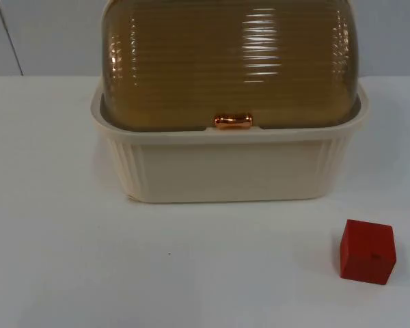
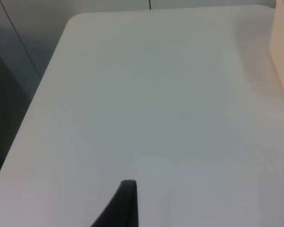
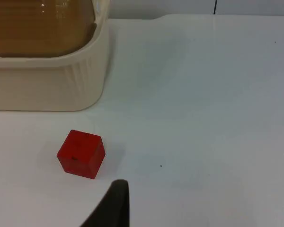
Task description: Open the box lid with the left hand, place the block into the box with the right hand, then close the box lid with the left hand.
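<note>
Top view: amber lid shut on cream box.
Red block lies just ahead of right gripper; finger spread can't be told.

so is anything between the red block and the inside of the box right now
Yes: the brown lid is shut over the cream box. The red block sits on the table in front, nothing else between.

white table, grey partition wall (behind)
</note>
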Action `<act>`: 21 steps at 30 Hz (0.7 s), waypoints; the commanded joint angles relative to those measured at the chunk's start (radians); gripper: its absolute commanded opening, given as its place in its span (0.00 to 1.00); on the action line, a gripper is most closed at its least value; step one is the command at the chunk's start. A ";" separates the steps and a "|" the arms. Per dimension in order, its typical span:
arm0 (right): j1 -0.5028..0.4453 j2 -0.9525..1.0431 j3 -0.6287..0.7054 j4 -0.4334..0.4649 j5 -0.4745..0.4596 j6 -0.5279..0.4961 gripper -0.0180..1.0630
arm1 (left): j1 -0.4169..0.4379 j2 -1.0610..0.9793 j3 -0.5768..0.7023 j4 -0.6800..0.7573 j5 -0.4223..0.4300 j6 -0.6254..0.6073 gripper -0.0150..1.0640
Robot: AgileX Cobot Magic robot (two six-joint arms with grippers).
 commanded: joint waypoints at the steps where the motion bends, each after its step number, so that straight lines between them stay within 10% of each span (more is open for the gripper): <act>1: 0.005 -0.004 0.006 -0.010 -0.009 0.014 0.99 | -0.002 -0.005 0.002 0.004 -0.005 -0.007 0.98; 21: 0.005 -0.004 0.006 -0.021 -0.011 0.026 0.99 | -0.002 -0.005 0.002 0.011 -0.005 0.011 0.98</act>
